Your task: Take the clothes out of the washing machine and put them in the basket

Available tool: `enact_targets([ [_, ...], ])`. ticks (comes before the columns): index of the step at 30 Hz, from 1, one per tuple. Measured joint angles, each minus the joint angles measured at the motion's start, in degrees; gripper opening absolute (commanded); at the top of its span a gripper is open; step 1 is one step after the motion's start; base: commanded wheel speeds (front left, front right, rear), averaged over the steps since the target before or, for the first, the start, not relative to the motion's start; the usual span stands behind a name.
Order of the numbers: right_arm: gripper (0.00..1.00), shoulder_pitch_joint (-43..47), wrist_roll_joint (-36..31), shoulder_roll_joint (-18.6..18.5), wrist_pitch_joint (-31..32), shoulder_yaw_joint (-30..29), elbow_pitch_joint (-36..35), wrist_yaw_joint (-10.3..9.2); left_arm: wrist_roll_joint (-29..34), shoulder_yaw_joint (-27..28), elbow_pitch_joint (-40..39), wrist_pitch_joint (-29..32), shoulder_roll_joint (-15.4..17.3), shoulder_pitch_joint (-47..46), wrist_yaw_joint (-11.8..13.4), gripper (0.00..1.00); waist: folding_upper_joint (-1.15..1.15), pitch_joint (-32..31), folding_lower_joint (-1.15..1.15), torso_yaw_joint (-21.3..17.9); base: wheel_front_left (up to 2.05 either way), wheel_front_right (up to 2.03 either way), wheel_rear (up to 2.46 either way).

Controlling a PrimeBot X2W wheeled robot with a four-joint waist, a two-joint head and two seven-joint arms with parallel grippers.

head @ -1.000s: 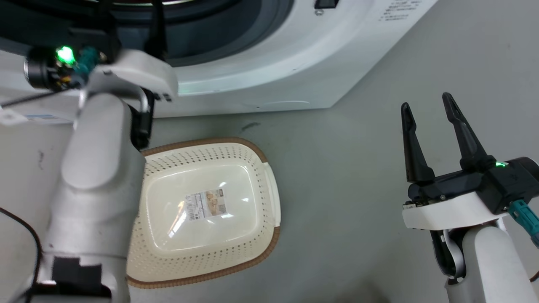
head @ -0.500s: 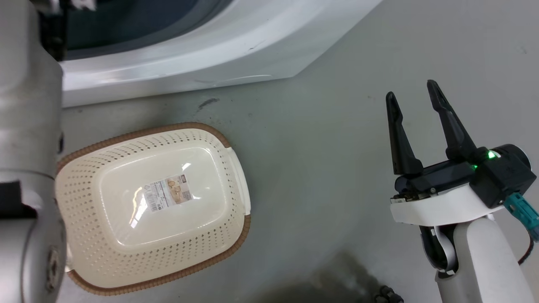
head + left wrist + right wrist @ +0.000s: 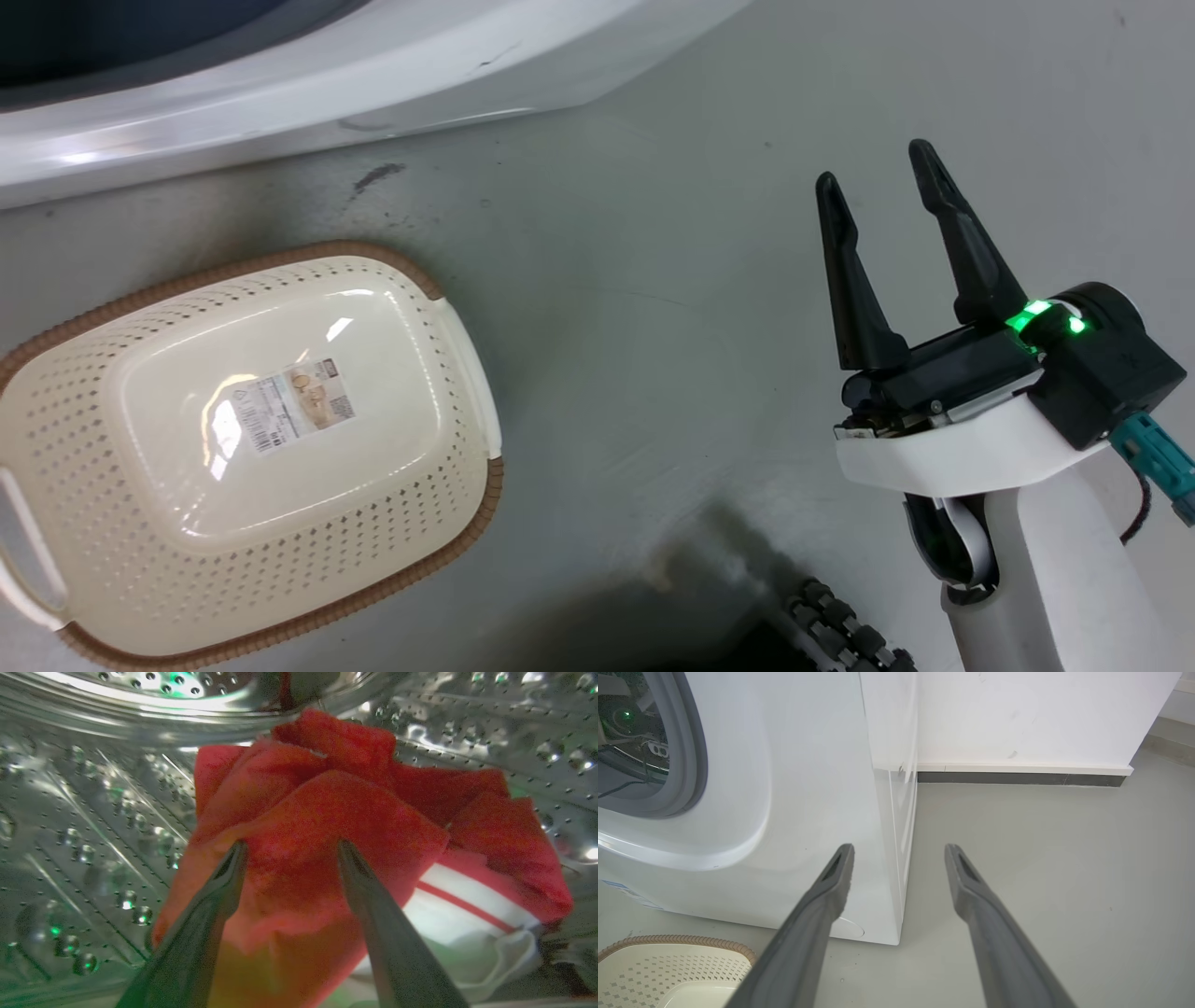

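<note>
Inside the perforated steel drum (image 3: 93, 812) of the large white front-loading washing machine (image 3: 808, 788), the left gripper (image 3: 292, 847) has its two dark fingers spread, with the tips against a fold of the plain bright red fabric garment (image 3: 327, 807) and not clenched on it. The red-and-white striped garment (image 3: 458, 910) lies under the red one. The low cream-white plastic basket with a brown rim (image 3: 420, 504) sits on the grey floor (image 3: 653, 280) near the machine's front. The right gripper (image 3: 873, 165) hangs over the floor with its fingers released.
</note>
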Motion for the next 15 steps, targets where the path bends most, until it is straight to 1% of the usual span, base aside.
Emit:
enact_targets([
  [8,1.00,-0.4,2.2,0.0,0.0,1.0,-0.2,0.00,-0.7,0.2,4.3,11.2,2.7,-2.1,0.0,1.00,0.00,1.8,0.00,-2.8,0.00,0.00,0.00],
  [11,1.00,-0.4,2.8,0.0,0.0,1.3,-0.2,0.00,-1.2,0.4,4.6,13.0,2.9,-2.5,0.1,1.00,0.00,1.8,0.00,-3.1,0.00,0.00,0.00],
  [13,1.00,-0.4,3.2,0.0,0.0,1.5,-0.2,0.00,-1.4,0.3,4.6,13.5,3.0,-2.5,0.3,0.32,0.00,1.7,0.00,-3.2,0.00,0.00,0.00],
  [14,1.00,-0.5,3.2,0.0,0.0,1.5,-0.1,0.00,-1.7,0.3,4.6,13.5,3.0,-2.5,0.4,0.00,0.00,1.6,0.00,-3.2,0.00,0.00,0.00],
  [15,1.00,-0.5,3.2,0.0,0.0,1.5,0.0,0.00,-1.8,0.4,4.4,13.3,3.0,-2.5,0.7,0.00,0.00,1.5,0.00,-3.2,0.00,0.00,0.00],
])
